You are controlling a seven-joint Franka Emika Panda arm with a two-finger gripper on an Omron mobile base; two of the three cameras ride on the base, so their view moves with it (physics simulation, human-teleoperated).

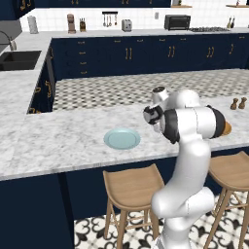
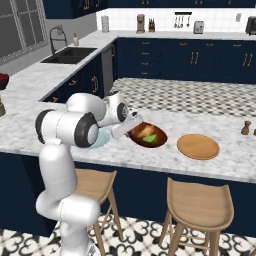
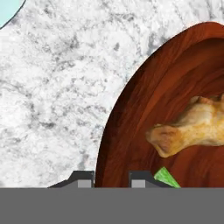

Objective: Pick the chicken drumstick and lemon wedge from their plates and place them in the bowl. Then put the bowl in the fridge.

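The 2-finger gripper (image 3: 113, 178) clamps onto the near rim of the dark reddish-brown glossy wooden bowl (image 3: 131, 105) on the white marble counter (image 3: 52, 96). Inside the bowl lie the golden-brown chicken drumstick (image 3: 188, 131) and the green lemon wedge (image 3: 167, 178).

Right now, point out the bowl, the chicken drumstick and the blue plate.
bowl (image 3: 144, 109), hand view, inner wall near the rim.
chicken drumstick (image 3: 192, 129), hand view, middle of the meat.
blue plate (image 1: 122, 138), left base view, its centre.
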